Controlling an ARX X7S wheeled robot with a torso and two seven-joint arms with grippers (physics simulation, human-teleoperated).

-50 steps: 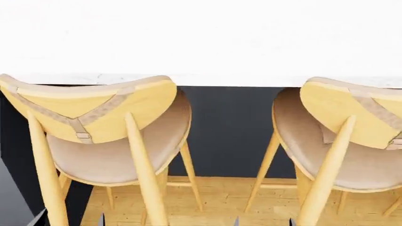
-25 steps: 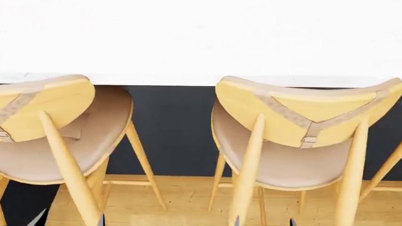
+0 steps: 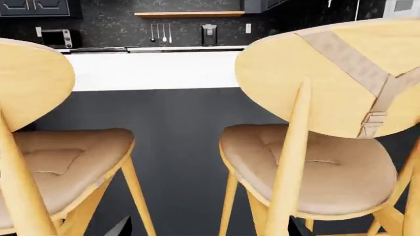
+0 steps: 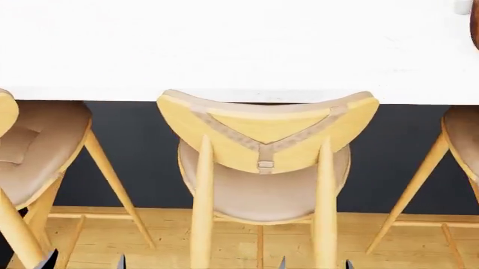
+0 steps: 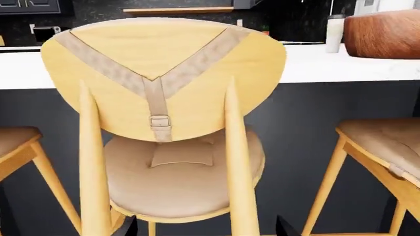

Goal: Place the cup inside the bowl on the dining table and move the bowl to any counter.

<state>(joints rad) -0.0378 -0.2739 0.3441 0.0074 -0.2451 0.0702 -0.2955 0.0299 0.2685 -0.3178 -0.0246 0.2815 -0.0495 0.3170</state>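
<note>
**Chairs hog the view, grippers barely peek in**

Bowl (image 5: 386, 33) sits on the dining table (image 5: 328, 66), cut off at the frame edge, cup (image 5: 335, 32) standing just beside it. A wooden chair (image 4: 266, 162) fills the middle. Only dark finger tips (image 4: 120, 262) of both grippers show, so I can't tell how open they are or whether they hold anything.

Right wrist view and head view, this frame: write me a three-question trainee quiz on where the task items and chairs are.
1. True or false: the cup already sits inside the bowl.
2. Multiple choice: in the head view, what stands straight ahead between the robot and the dining table? A) a chair with its backrest toward the camera B) an open drawer C) a stack of plates
3. Fill in: in the right wrist view the bowl rests on the ____ tabletop.

Key: 1 false, the cup stands beside the bowl; 2 A; 3 white.
</note>
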